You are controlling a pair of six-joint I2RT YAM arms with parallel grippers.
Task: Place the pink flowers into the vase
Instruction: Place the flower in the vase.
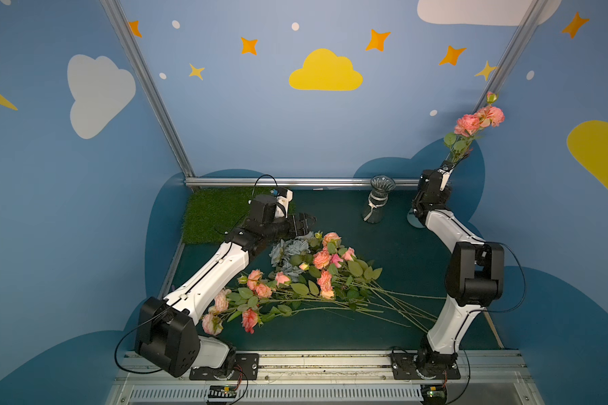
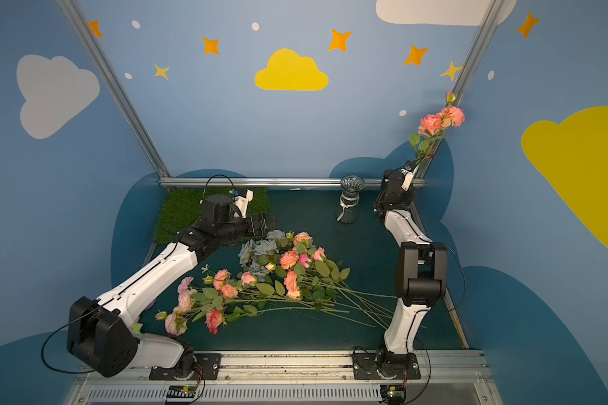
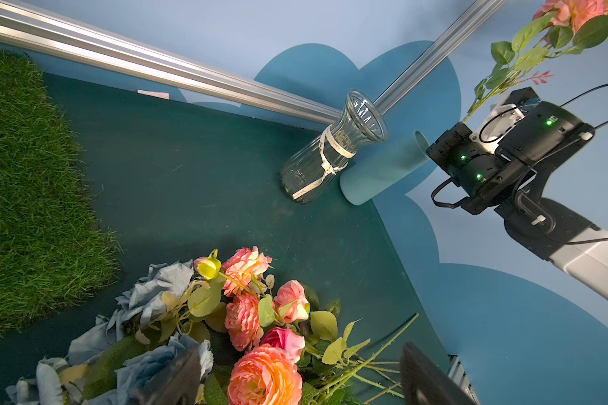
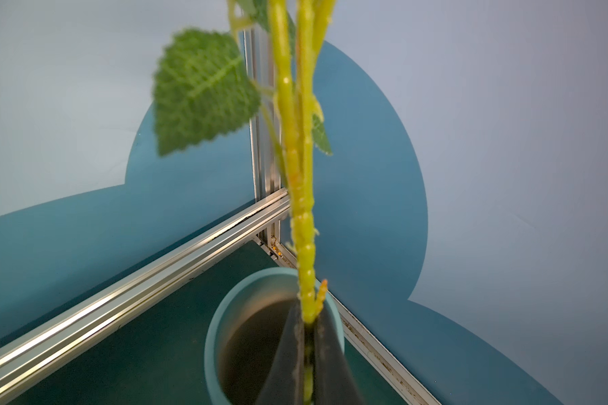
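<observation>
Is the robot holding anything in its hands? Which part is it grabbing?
The right gripper pinches a pink flower sprig by its green stem, below the leaves. The left gripper is open and holds nothing.

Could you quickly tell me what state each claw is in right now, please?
Left claw: open, holding nothing.
Right claw: shut on the pink flowers, gripping their stem.

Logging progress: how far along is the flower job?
Done: nothing visible; glass vase empty. In hand: right gripper, shut on one pink stem, above the teal pot. To do: the pile on the table; left gripper open near it.
</observation>
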